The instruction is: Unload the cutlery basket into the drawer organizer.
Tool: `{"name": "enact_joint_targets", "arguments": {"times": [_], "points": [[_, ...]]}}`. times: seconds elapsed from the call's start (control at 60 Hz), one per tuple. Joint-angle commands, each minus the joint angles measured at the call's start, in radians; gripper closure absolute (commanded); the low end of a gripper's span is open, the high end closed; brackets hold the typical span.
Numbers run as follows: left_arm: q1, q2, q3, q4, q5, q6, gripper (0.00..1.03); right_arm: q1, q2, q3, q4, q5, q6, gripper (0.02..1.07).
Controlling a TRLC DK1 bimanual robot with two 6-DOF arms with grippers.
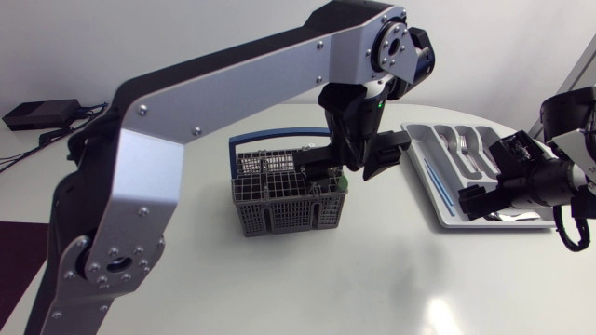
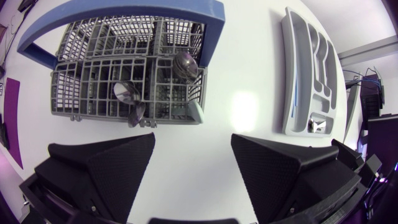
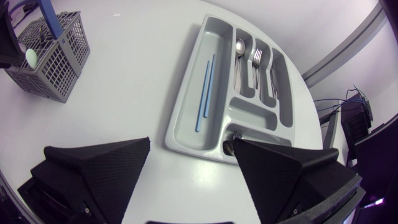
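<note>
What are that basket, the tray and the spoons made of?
Basket: likely grey plastic, moulded matte grid with a blue handle. Tray: likely plastic too, smooth grey with rounded moulded compartments. Spoons: metal, probably steel, mirror-bright reflections.

left arm: broad flat silver-grey links with black edges. small dark screws dot the faces. upper joint and base joint are round and black with silver caps. the black wrist housing carries a small green light.
right arm: black wrist section with a pale link behind it. thin black cable loops under it.
left gripper, right gripper: matte black, with broad wedge fingers whose faces have a fine grid texture.
</note>
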Motion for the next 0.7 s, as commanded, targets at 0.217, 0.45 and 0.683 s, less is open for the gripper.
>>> {"name": "enact_joint_targets", "arguments": {"times": [0.217,0.45,0.683], "points": [[0.01,0.063,0.044,-0.019,-0.035,-0.039,0.22,-0.005,0.012,-0.04,0.018,-0.004,0.017,0.1],[0.005,0.087,0.073,-0.019,-0.075,-0.041,0.4,-0.011,0.012,-0.049,0.025,-0.004,0.011,0.11],[0.008,0.109,0.093,-0.019,-0.087,-0.043,0.45,-0.013,0.012,-0.054,0.036,-0.004,0.007,0.12]]}}
